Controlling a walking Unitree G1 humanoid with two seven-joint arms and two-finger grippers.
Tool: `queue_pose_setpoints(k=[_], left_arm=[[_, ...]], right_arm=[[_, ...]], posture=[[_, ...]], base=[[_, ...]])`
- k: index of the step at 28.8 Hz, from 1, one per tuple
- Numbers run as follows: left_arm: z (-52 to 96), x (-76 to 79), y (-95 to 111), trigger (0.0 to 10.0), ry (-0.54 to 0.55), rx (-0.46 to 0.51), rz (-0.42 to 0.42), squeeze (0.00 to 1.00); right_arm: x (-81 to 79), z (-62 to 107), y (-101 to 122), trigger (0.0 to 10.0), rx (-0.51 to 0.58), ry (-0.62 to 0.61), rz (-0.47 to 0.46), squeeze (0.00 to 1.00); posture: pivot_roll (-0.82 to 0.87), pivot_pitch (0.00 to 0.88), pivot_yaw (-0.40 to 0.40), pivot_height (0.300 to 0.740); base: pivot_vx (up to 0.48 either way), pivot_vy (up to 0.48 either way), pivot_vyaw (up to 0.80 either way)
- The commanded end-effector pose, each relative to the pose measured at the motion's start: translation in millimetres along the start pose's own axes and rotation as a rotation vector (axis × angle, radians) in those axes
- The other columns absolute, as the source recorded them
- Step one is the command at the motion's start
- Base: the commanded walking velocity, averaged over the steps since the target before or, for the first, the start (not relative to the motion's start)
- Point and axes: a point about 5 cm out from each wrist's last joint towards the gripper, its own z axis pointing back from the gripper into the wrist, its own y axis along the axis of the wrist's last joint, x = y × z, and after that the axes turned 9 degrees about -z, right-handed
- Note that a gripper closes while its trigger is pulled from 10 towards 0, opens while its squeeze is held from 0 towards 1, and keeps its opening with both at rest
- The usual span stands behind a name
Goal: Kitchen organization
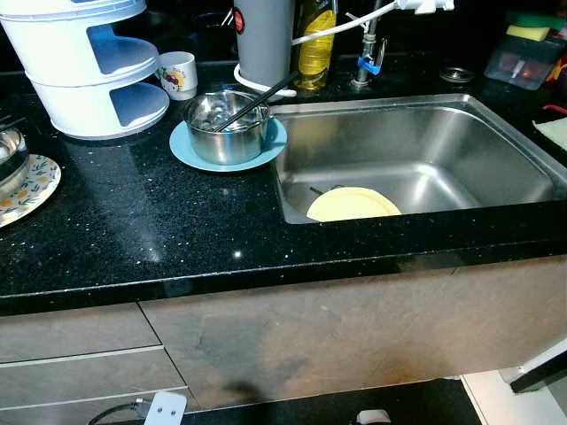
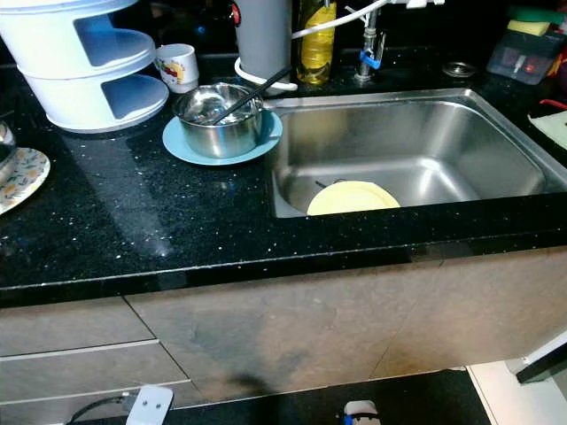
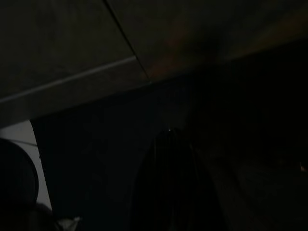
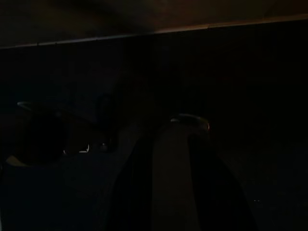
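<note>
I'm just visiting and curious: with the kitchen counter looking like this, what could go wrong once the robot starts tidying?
The steel bowl sits on a blue plate near the sink edge, with a black utensil leaning out; a nudge might tip it. The yellow plate lies low in the sink, awkward to lift. The white cable by the tap could snag.

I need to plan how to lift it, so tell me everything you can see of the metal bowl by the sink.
The metal bowl is round, shiny steel with straight sides, standing upright on a light blue plate on the black counter, just left of the sink. A dark utensil leans inside it, its handle sticking out over the rim toward the sink. What else it holds cannot be made out. A white mug stands apart behind it.
</note>
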Motion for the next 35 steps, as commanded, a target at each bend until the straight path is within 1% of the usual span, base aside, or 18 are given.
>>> queue_pose_setpoints(k=[1,2,3,7,12,17,24,35], left_arm=[[4.1,1.0,-11,10.0,0.005,-0.035,-0.002,0.00],[4.0,0.2,-10,10.0,0.012,-0.027,-0.004,0.00],[4.0,0.2,-10,10.0,0.012,-0.027,-0.004,0.00],[2.8,-5.1,-4,10.0,0.050,0.018,0.020,0.00],[3.3,-5.9,-5,10.0,0.052,0.013,0.016,0.00],[5.8,-8.2,-12,10.0,0.068,-0.016,0.012,0.00],[2.9,-5.3,-9,10.0,0.056,-0.009,0.016,0.00],[0.0,-3.6,-5,10.0,0.037,0.002,0.033,0.00]], right_arm=[[2.0,1.6,-4,10.0,0.008,-0.013,-0.012,0.00],[2.1,1.5,0,10.0,0.034,-0.015,-0.012,0.00],[2.1,1.5,0,10.0,0.034,-0.015,-0.012,0.00],[1.1,0.1,20,10.0,0.152,-0.013,-0.030,0.00],[0.8,-0.3,22,10.0,0.157,-0.011,-0.025,0.00],[-1.2,-2.0,27,10.0,0.162,0.011,0.033,0.00],[-3.1,-3.7,30,10.0,0.167,0.015,0.035,0.00],[-3.1,-3.8,27,10.0,0.162,0.014,0.026,0.00]], posture=[[0.02,0.312,0.008,0.740],[0.02,0.312,0.008,0.740],[0.02,0.312,0.008,0.740],[0.01,0.282,0.000,0.740],[0.01,0.278,0.001,0.740],[0.02,0.262,-0.005,0.740],[0.02,0.252,-0.004,0.740],[0.01,0.233,-0.001,0.740]], base=[[0.000,0.000,0.00],[0.000,0.000,0.00],[0.000,0.000,0.00],[0.000,0.000,0.00],[0.000,0.000,0.00],[0.000,0.000,0.00],[0.000,0.000,0.00],[0.000,0.000,0.00]])
